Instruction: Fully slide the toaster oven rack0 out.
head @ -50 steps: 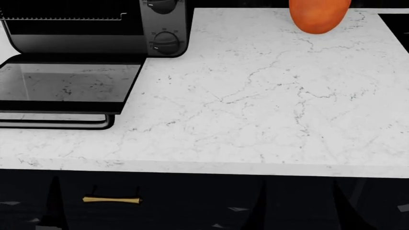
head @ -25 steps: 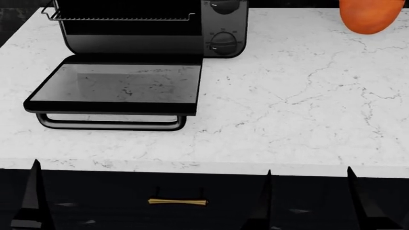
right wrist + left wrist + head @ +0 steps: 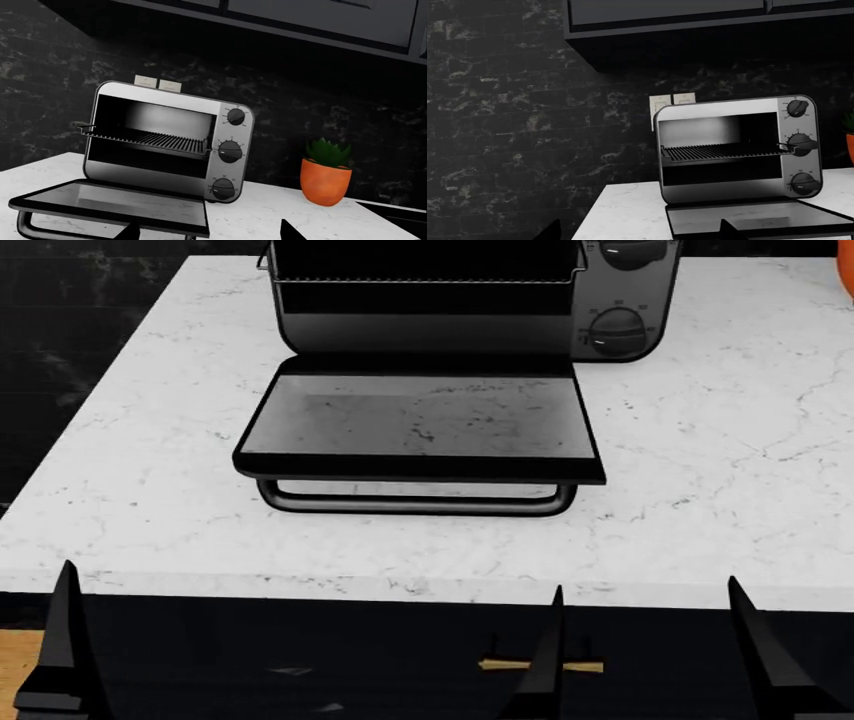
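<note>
The toaster oven [image 3: 467, 330] stands at the back of the white marble counter, with its glass door [image 3: 427, 425] dropped flat toward me and the bar handle [image 3: 414, 502] at the front. The wire rack0 [image 3: 427, 280] sits inside the dark cavity, not drawn out; it also shows in the left wrist view [image 3: 724, 151] and the right wrist view [image 3: 147, 140]. My right gripper [image 3: 654, 660] is open and empty, low in front of the counter edge. One finger [image 3: 60, 650] of the left gripper shows at lower left. Both wrist views show open jaws, left [image 3: 640, 232] and right [image 3: 208, 232], well short of the oven.
The oven's black dials [image 3: 614, 332] are on its right panel. An orange plant pot [image 3: 325, 180] stands to the oven's right. The counter's front edge [image 3: 400, 585] lies between grippers and door; a drawer with a brass handle [image 3: 541, 667] is below. Dark cabinets hang above the oven.
The head view has swung left, so the oven now sits in the middle of the picture. The gripper fingertips are still in view at the bottom. The rack has not moved.
</note>
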`<state>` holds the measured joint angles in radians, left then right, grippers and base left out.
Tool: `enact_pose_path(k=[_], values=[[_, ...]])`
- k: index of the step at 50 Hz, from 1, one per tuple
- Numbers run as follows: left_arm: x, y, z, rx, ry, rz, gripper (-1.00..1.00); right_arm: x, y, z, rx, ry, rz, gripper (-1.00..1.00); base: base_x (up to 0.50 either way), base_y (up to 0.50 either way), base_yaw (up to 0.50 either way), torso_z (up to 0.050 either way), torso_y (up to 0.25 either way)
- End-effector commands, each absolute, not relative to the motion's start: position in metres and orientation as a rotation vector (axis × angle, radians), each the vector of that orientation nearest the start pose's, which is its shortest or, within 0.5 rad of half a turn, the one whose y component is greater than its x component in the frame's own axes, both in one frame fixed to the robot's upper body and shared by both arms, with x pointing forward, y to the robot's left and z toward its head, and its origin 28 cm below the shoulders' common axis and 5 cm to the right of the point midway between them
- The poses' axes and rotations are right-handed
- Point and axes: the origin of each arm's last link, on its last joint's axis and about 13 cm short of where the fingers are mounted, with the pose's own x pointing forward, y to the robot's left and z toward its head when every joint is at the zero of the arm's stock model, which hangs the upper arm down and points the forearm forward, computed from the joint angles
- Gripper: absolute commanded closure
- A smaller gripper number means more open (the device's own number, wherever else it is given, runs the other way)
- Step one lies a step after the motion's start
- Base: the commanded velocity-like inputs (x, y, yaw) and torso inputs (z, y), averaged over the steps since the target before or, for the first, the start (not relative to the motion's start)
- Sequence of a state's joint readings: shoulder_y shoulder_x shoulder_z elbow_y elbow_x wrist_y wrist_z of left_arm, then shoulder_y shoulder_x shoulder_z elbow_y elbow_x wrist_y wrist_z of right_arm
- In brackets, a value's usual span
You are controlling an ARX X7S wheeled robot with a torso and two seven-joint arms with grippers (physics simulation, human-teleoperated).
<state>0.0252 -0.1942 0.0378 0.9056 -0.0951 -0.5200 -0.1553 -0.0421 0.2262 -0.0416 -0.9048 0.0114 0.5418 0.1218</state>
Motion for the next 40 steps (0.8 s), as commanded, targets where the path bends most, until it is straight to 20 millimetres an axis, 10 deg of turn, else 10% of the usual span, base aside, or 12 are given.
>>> enact_pose_path(k=[1,40], values=[[0.167,0.216,0.156,0.088,-0.358,0.012,-1.0,0.165,-0.117,0.153,-0.188,-0.32,-0.025,-1.0,0.0,0.5,0.0,0.05,0.043],[0.167,0.215,0.164,0.094,-0.37,0.004,-1.0,0.161,-0.101,0.159,-0.275,-0.341,0.044,-1.0,0.4,0.06,0.0,0.05,0.044]])
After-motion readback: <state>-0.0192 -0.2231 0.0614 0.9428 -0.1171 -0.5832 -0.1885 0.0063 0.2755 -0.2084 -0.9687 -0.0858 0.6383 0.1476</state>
